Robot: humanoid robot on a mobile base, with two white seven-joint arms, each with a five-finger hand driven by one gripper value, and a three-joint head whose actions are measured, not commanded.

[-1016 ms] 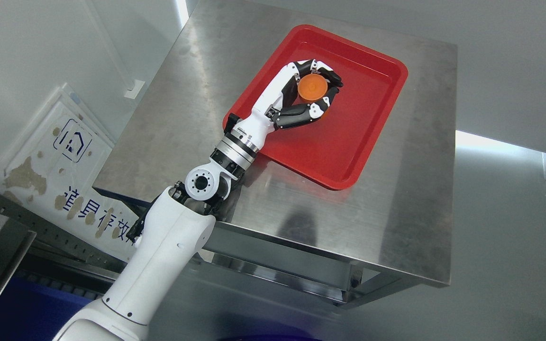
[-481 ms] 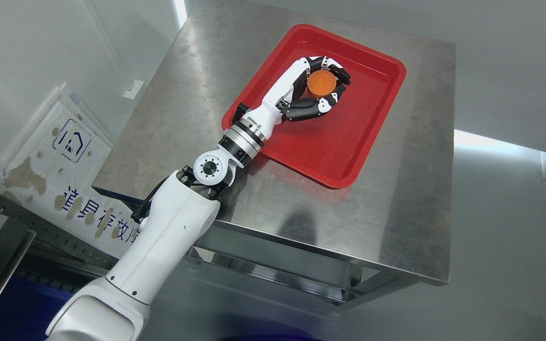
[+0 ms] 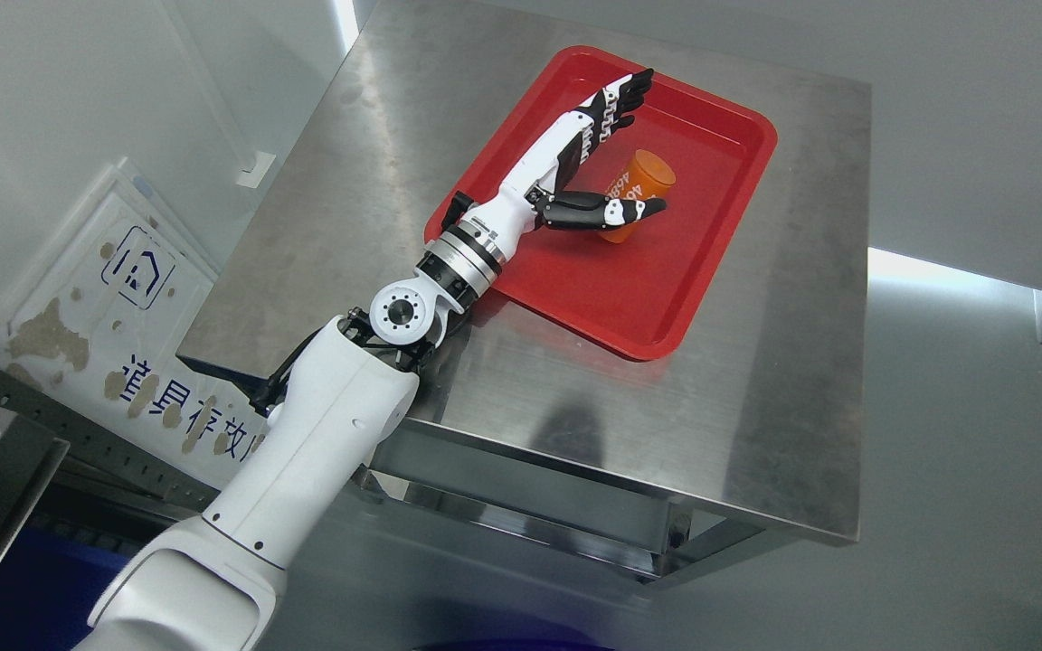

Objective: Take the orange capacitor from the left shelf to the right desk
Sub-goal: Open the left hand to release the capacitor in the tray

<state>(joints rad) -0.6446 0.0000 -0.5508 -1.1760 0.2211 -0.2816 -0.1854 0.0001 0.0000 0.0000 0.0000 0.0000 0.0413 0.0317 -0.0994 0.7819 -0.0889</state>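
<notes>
- Head view: the left hand (image 3: 589,172) is reaching over the red tray (image 3: 711,262), fingers (image 3: 616,99) spread wide, holding nothing.
- Head view: the orange capacitor (image 3: 637,194) is lying in the tray, between fingers and thumb.

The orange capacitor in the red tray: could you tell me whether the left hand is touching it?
Cannot tell. In the head view the left hand is spread open, but its thumb crosses in front of the orange capacitor in the red tray, hiding any gap.
</notes>
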